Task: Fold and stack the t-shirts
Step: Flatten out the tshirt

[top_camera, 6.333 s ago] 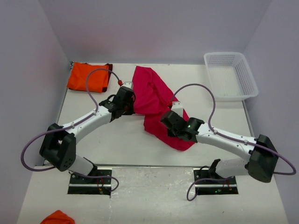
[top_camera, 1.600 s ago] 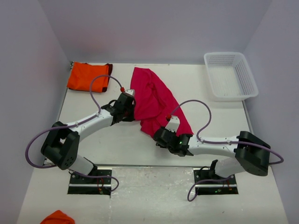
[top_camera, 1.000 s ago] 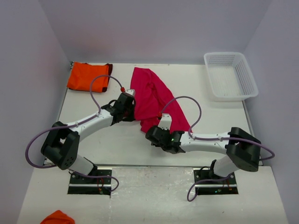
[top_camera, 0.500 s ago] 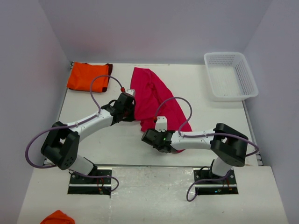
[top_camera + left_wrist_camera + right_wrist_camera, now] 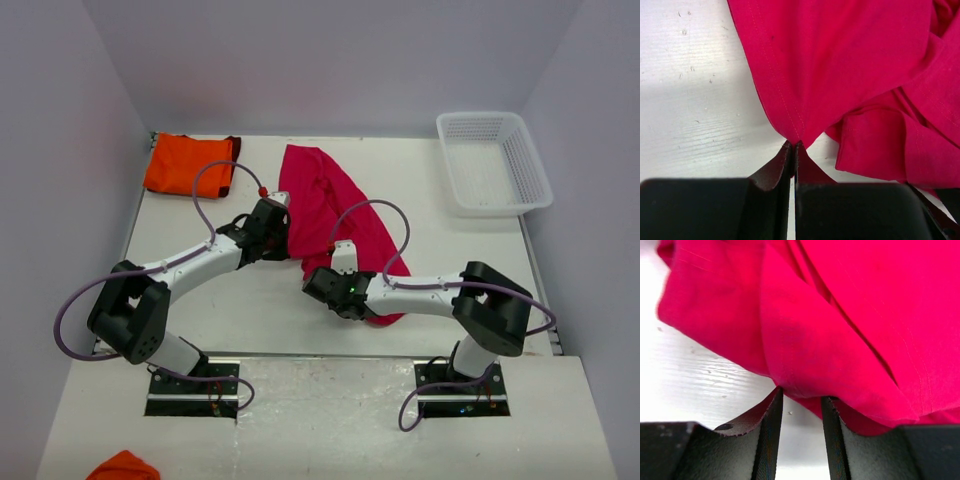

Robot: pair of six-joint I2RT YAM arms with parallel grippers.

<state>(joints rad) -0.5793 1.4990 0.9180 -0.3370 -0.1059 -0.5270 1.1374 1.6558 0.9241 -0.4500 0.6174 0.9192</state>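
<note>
1. The crimson-pink t-shirt is lying crumpled mid-table, running from the far centre towards the near right. It is unfolded, with loose folds bunching on its right side.
2. The left gripper is pinching the shirt's stitched edge, fingers pressed together, and the cloth is drawing to a point at the tips. In the top view it is sitting at the shirt's left edge.
3. The right gripper is resting at the shirt's near-left edge, fingers standing apart. A thick fold is bulging at the tips and bare table is showing through the gap. No clamp is visible.
4. The orange t-shirt, with its dark edge, is lying folded at the far-left corner, well apart from both grippers.
5. The white lattice basket is sitting at the far right.
</note>
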